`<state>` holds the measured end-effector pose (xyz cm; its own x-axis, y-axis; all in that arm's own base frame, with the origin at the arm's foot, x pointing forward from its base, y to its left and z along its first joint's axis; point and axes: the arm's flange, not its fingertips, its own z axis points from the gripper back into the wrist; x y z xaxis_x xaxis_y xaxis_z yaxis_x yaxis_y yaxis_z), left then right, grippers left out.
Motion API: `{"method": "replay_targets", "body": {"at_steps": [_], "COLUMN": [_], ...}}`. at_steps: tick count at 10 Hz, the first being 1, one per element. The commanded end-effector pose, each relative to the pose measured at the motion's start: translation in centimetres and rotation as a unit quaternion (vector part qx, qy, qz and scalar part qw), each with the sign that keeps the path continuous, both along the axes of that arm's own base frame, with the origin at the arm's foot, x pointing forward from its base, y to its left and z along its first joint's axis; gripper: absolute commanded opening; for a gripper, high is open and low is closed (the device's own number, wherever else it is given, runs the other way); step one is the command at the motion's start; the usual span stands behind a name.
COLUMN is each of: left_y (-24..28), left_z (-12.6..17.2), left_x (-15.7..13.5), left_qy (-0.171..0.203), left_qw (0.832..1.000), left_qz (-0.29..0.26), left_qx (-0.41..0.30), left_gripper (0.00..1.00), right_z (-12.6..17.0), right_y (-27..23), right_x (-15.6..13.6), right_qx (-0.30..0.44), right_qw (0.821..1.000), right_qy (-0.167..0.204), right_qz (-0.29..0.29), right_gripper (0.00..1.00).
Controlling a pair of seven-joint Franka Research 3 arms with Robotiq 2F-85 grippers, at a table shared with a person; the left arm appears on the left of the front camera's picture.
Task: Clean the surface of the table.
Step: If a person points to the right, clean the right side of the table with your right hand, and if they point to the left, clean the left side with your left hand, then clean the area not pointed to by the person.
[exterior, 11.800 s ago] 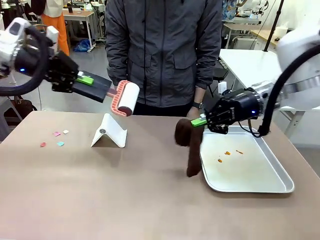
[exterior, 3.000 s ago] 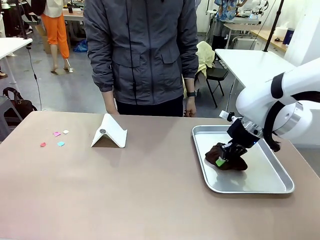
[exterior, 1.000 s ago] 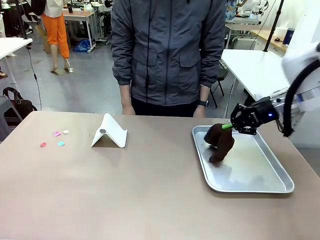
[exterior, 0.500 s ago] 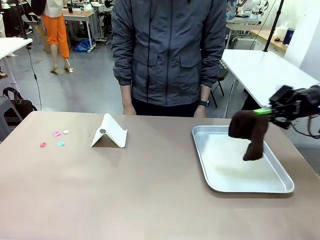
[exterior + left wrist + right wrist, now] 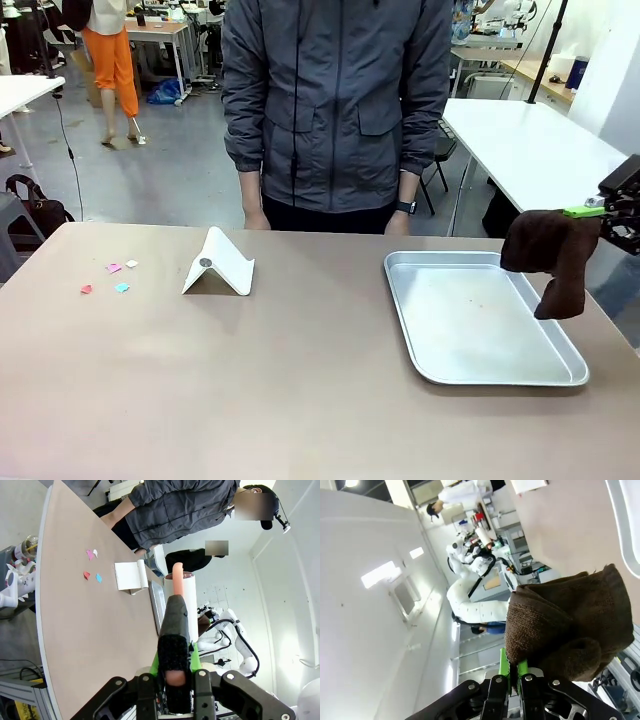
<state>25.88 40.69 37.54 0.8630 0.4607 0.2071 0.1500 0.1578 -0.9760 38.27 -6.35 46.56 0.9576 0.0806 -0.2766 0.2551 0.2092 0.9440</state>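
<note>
1. The tabletop (image 5: 300, 380) spans the whole near field of the front view, brownish-tan and matte. Most of its surface looks bare and unmarked.
2. At about 9 o'clock on it lies a small scatter of paper scraps (image 5: 110, 277), pink, blue and white, loose and close together. I take these for the dirt the task means; nothing is touching them.
3. A folded white stand (image 5: 220, 263) sits at about 11 o'clock, near the scraps but apart from them.
4. A silver tray (image 5: 470, 330) lies flat at 3 o'clock. Its floor looks nearly clean, with only a faint speck or two.
5. Off the tray's 2 o'clock corner the right hand (image 5: 592, 212) hangs in the air, pressed together on a brown cloth (image 5: 545, 255), which droops below it, clear of the tray. The right wrist view shows the green pads pinching the cloth's bunched edge.
6. The left hand (image 5: 174, 666), in its own wrist view, is clamped on the black handle of a lint roller (image 5: 174, 617), held high and well away from the scraps.
7. A person in a grey jacket stands at 12 o'clock, hands down at the tabletop's far edge.
8. My judgement: the tray wiping seems done or close to it. The tabletop itself is not yet cleaned, so rolling up the scraps is what is left.
</note>
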Motion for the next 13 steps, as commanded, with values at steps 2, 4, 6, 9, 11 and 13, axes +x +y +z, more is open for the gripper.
{"method": "replay_targets", "body": {"at_steps": [2,4,6,9,11,13], "left_y": [-0.03,-0.03,-0.03,-0.03,-0.03,-0.03], "left_z": [0.22,0.22,0.22,0.22,0.22,0.22], "left_x": [-0.21,-0.21,-0.21,-0.21,-0.21,-0.21], "left_qy": [-0.006,-0.006,-0.006,-0.006,-0.006,-0.006], "left_qw": [1.0,1.0,1.0,1.0,1.0,1.0], "left_qz": [0.0,0.0,0.0,0.0,0.0,0.0], "left_qx": [0.001,0.001,0.001,0.001,0.001,0.001], "left_gripper": [0.23,0.23,0.23,0.23,0.23,0.23], "right_z": [0.08,0.08,0.08,0.08,0.08,0.08], "right_y": [0.18,0.18,0.18,0.18,0.18,0.18], "right_x": [0.45,0.45,0.45,0.45,0.45,0.45], "right_qx": [0.011,0.011,0.011,0.011,0.011,0.011], "right_qw": [1.0,1.0,1.0,1.0,1.0,1.0], "right_qy": [0.001,0.001,0.001,0.001,0.001,0.001], "right_qz": [0.02,0.02,0.02,0.02,0.02,0.02], "right_gripper": [0.06,0.06,0.06,0.06,0.06,0.06]}}
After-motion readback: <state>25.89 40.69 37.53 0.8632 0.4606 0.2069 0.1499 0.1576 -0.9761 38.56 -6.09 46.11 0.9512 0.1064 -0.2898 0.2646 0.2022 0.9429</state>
